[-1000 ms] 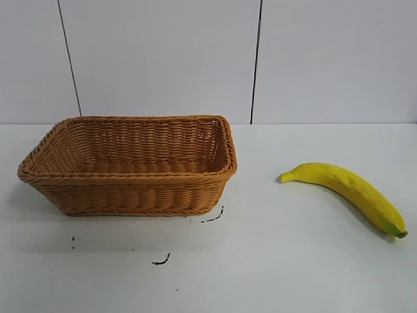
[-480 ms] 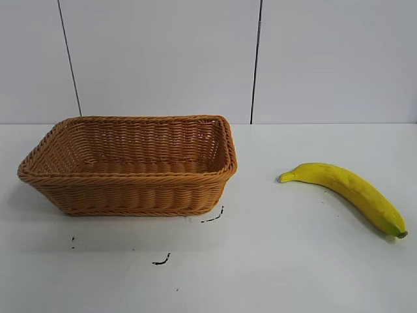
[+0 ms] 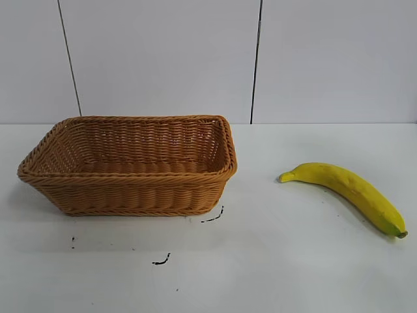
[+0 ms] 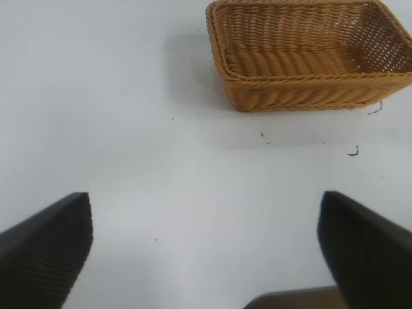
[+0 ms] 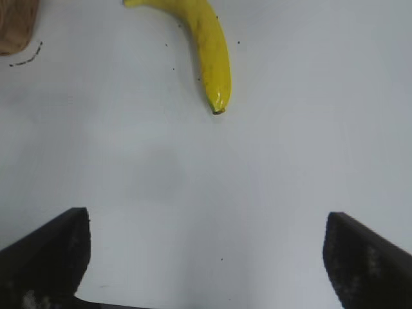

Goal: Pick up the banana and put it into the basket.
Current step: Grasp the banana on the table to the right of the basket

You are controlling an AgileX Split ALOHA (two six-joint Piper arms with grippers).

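Observation:
The banana (image 3: 348, 190) is long, curved and yellow; it lies on the white table at the right, and also shows in the right wrist view (image 5: 207, 46). The basket (image 3: 130, 166) is tan woven wicker and stands at the left with nothing in it; it also shows in the left wrist view (image 4: 309, 55). Neither gripper shows in the exterior view. My left gripper (image 4: 206, 241) is open over bare table, well short of the basket. My right gripper (image 5: 207, 251) is open over bare table, well short of the banana's dark tip.
Small black marks (image 3: 161, 261) dot the white table (image 3: 273, 261) in front of the basket. A white panelled wall (image 3: 163, 59) stands behind. A corner of the basket shows in the right wrist view (image 5: 16, 29).

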